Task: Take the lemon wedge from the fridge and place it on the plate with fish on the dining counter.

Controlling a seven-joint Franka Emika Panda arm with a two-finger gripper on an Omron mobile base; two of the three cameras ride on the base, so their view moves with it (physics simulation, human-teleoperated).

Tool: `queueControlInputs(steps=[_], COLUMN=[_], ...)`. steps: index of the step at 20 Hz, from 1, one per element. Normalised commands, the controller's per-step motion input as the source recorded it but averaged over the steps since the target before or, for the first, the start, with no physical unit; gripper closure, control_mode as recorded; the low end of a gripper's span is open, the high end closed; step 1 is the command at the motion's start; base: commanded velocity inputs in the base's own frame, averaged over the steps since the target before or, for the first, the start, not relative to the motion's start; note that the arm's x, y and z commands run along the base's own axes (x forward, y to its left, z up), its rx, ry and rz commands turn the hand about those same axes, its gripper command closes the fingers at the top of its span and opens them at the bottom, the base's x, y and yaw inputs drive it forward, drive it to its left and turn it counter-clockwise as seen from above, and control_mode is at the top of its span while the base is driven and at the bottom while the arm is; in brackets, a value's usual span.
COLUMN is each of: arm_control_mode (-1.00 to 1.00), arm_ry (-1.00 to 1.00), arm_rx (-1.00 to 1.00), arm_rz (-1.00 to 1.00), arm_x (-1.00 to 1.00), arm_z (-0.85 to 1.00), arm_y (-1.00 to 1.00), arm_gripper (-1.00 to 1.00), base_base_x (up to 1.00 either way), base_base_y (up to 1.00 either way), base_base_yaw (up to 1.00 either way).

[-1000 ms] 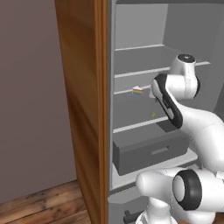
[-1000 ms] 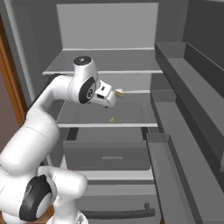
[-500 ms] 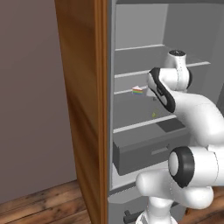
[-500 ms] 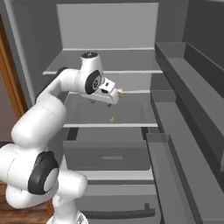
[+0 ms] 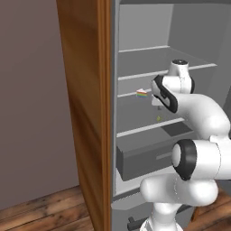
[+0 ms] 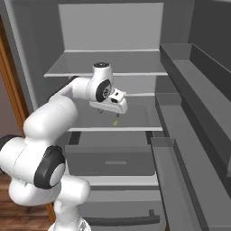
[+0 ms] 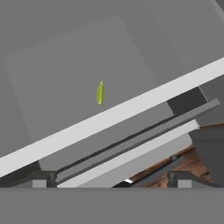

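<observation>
The fridge [image 5: 135,67] stands open and the arm reaches into it at the level of the 2nd shelf. The lemon wedge [image 5: 142,93] lies on that shelf, near its front edge and about midway along it, in the left base view. It sits just below the gripper, and nothing touches it. Its long axis seems to run more from front to back than along the shelf's front edge, though it is too small to be sure.

The gripper [image 6: 109,112] hangs from the hand and points down and forward, over the 2nd shelf. I cannot tell whether the jaws are open or closed. It holds nothing that I can see.

The hand view looks down on that shelf, where the wedge, a small yellow-green sliver [image 7: 100,92], lies close behind the pale front edge, standing lengthwise up the picture. The same speck shows just below the gripper in the right base view [image 6: 115,122].

So the wedge probably lies below the jaws, on the shelf where they aim. The coming move likely calls for lowering to the wedge before closing across its narrow width.

Below the shelves a grey drawer [image 6: 115,160] is shut. Door bins [image 6: 180,103] run along the right.
</observation>
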Motion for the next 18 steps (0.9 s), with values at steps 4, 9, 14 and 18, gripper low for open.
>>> queueControlInputs(steps=[4,9,14,18], arm_control_mode=[-1.00,-1.00,-1.00,-1.00], arm_ry=[0.02,0.00,-0.03,-0.03], arm_rx=[0.00,0.00,0.00,0.00], arm_rz=[0.00,0.00,0.00,0.00], arm_x=[0.20,0.29,0.43,0.32], arm_z=[-0.37,-0.22,-0.25,-0.24], arm_y=[0.00,0.00,0.00,0.00], arm_gripper=[-1.00,-1.00,-1.00,-1.00], base_base_x=[0.00,0.00,0.00,0.00], base_base_y=[0.00,0.00,0.00,0.00], base_base_yaw=[0.00,0.00,0.00,0.00])
